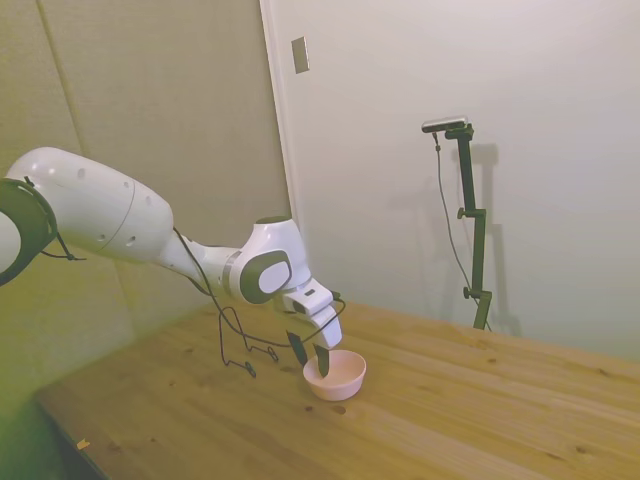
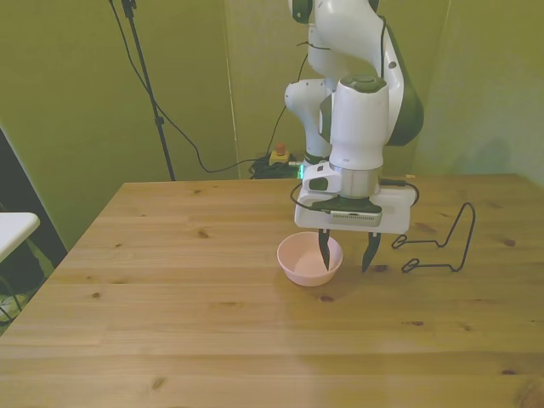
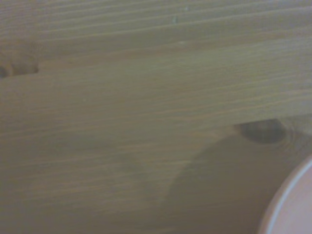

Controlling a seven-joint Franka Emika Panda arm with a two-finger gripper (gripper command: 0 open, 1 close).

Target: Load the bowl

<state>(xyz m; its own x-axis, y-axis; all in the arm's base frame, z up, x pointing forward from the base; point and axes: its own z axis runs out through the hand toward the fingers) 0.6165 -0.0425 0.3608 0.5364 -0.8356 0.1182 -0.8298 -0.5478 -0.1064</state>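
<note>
Wooden plank table [image 2: 170, 323], knots & grain visible, pale pink bowl [image 2: 304, 262] sits near its middle. Gripper [image 2: 347, 255] is low over the bowl, fingers spread apart w/ the bowl's rim between them: one finger inside the bowl, other outside on the front view's right. Nothing gripped. Thin black wire rack [image 2: 438, 246] stands on the table just beyond that outer finger. Wrist view: blurred wood, a dark knot [image 3: 261, 130], bowl edge [image 3: 287, 204] in the corner. Room: plain walls, light door [image 1: 450, 150] in side view, cables [image 2: 170, 119] in front view.

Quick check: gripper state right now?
Gripper: open, holding nothing; one finger inside the small pale pink plastic bowl, the other outside its rim.
</note>
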